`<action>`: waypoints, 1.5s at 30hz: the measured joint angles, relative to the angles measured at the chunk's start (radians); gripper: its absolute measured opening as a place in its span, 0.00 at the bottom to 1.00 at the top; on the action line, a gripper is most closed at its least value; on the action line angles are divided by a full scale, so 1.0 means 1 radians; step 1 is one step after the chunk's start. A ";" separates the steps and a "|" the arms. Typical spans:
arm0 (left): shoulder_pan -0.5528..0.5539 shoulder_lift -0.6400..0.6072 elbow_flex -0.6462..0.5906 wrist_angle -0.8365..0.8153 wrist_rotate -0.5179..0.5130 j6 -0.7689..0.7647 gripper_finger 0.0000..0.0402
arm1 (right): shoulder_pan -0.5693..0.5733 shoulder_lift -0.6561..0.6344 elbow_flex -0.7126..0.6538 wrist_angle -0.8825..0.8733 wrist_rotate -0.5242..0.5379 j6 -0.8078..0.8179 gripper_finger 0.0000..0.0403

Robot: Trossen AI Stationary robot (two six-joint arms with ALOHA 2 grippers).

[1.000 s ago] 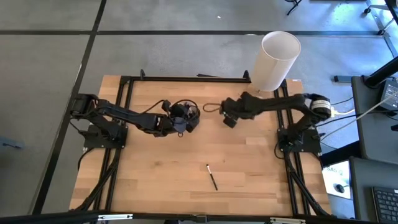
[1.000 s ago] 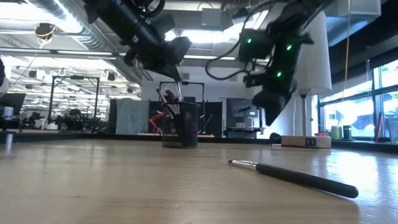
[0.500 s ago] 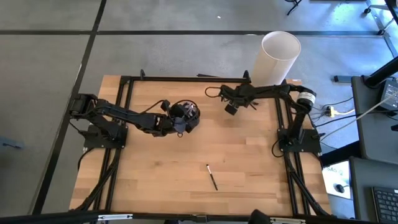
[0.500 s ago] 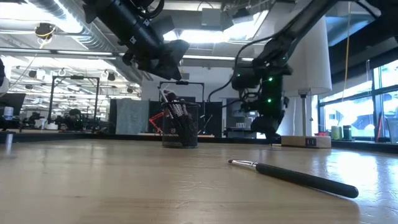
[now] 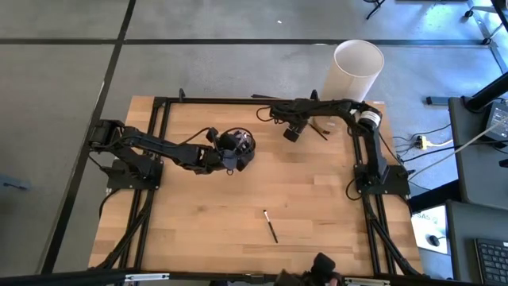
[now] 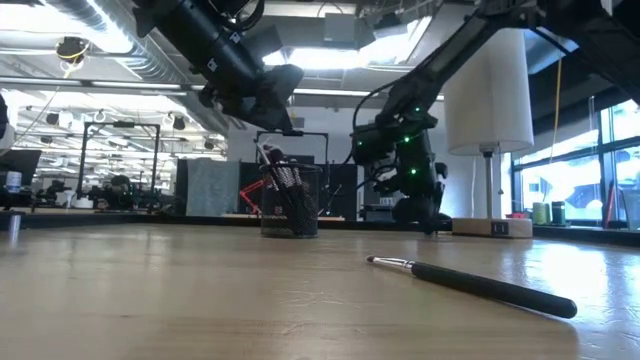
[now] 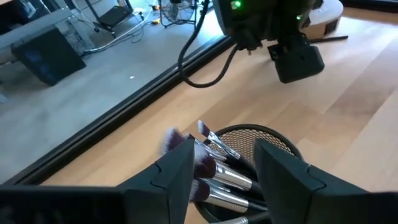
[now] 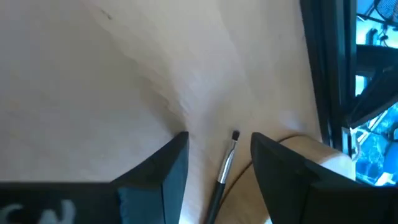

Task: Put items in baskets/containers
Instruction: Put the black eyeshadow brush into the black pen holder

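Here a loose brush [image 5: 271,226] lies flat, tip toward the table's far edge; both arms' jaws spread.

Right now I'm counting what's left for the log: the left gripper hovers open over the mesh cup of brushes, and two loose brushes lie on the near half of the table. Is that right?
Not quite. The high view shows only one loose brush on the near half of the table. The rest holds: the left gripper hovers open over the mesh cup of brushes.
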 joint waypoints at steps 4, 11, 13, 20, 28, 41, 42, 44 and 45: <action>0.000 0.000 0.000 -0.008 0.005 0.000 0.41 | -0.007 0.003 0.013 -0.008 -0.006 -0.092 0.43; 0.000 0.000 0.000 -0.017 0.010 -0.002 0.40 | -0.082 -0.001 0.021 -0.014 -0.182 -0.250 0.43; 0.000 0.000 0.000 -0.018 0.010 -0.002 0.41 | -0.105 -0.001 0.021 -0.015 -0.216 -0.272 0.43; 0.008 0.000 0.000 -0.018 0.011 -0.001 0.40 | -0.183 -0.001 0.022 -0.062 -0.342 -0.323 0.43; 0.020 0.000 0.000 -0.018 0.031 0.000 0.41 | -0.235 0.001 0.019 -0.074 -0.470 -0.383 0.40; 0.020 0.000 0.000 -0.017 0.032 0.000 0.40 | -0.206 0.002 0.014 -0.044 -0.586 -0.325 0.04; 0.020 0.000 0.000 -0.017 0.032 0.000 0.40 | -0.200 0.002 0.014 -0.044 -0.580 -0.308 0.04; 0.020 0.000 0.000 -0.017 0.032 0.000 0.40 | -0.185 0.002 0.014 -0.046 -0.565 -0.280 0.03; 0.020 0.000 0.000 -0.017 0.032 0.000 0.40 | -0.174 0.002 0.014 -0.047 -0.556 -0.270 0.03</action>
